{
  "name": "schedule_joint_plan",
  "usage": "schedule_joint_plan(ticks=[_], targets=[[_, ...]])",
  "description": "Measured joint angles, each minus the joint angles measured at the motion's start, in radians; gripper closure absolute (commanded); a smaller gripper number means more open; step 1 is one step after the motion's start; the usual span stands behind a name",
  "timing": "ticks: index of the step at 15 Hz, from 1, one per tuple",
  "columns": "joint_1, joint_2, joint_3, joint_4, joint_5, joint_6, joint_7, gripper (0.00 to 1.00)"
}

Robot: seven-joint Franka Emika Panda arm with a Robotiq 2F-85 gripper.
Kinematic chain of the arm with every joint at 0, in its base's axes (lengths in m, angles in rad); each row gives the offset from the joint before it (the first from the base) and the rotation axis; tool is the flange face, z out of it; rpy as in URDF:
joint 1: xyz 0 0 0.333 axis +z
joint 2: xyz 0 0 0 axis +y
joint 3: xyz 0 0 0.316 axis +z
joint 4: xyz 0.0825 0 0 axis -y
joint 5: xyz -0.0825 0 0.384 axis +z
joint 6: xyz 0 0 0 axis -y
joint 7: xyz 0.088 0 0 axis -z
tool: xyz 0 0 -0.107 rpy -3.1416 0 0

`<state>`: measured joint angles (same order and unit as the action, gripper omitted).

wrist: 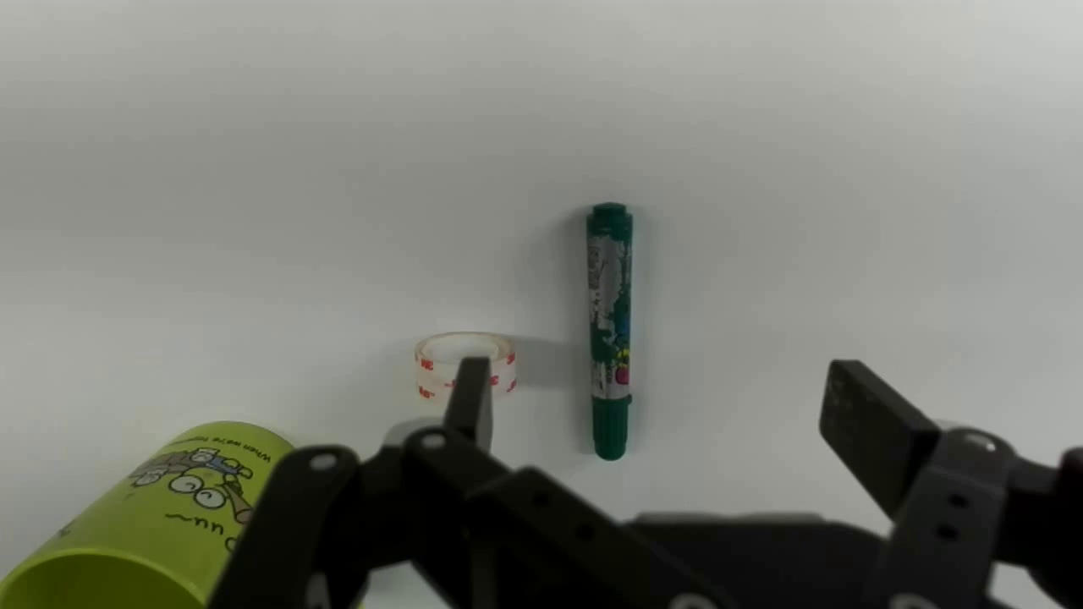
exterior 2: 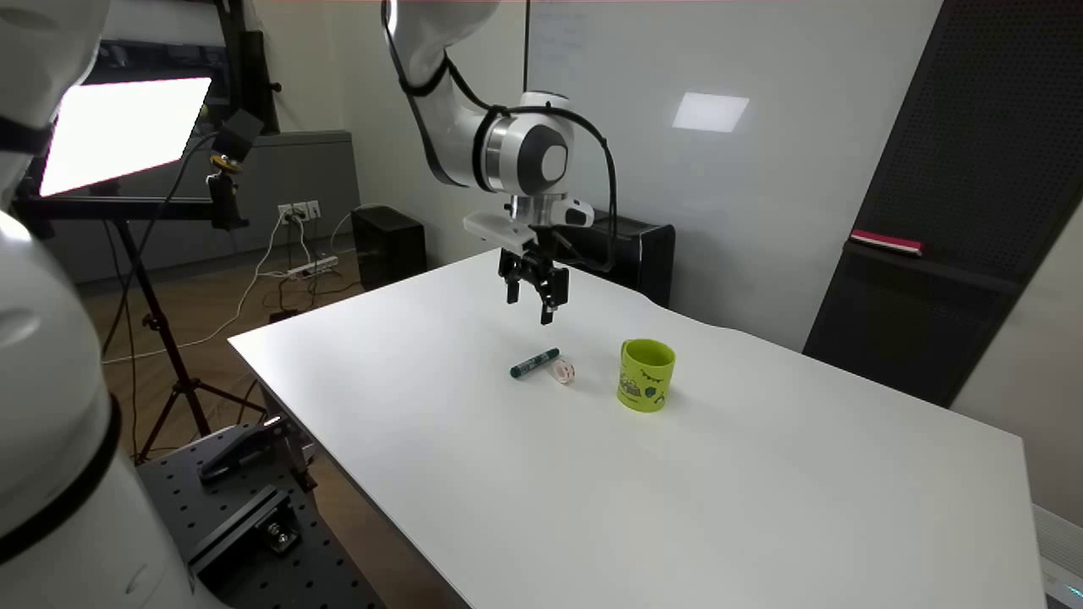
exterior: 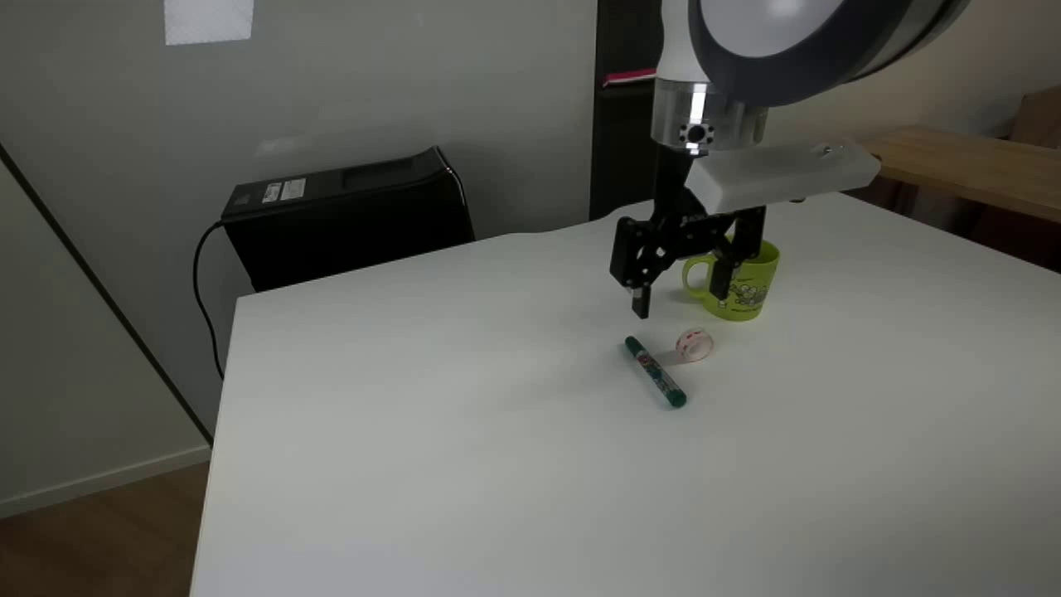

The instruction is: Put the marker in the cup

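While the white surface spreads below, the Robotiq claw hangs over it, wide and holding nothing. The lime-green cartoon mug stands upright; sideways drift while descending could knock it. The green marker lies on that surface near the 3M tape roll, which the claw might shove against it when closing, spoiling the grasp.

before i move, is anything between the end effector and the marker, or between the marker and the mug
Nothing visible stands between the end effector and the marker. A roll of tape sits beside the marker, between it and the mug; lifting the marker over it should probably clear it.
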<state>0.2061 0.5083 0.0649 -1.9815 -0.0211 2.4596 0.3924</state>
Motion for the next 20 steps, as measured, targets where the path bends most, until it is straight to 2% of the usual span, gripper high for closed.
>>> schedule_joint_plan(ticks=[14,20], targets=[[0.002,0.089,-0.017,0.019,0.027,0.009,-0.002,0.00],[0.034,0.163,-0.026,0.051,0.025,0.095,-0.002,0.00]])
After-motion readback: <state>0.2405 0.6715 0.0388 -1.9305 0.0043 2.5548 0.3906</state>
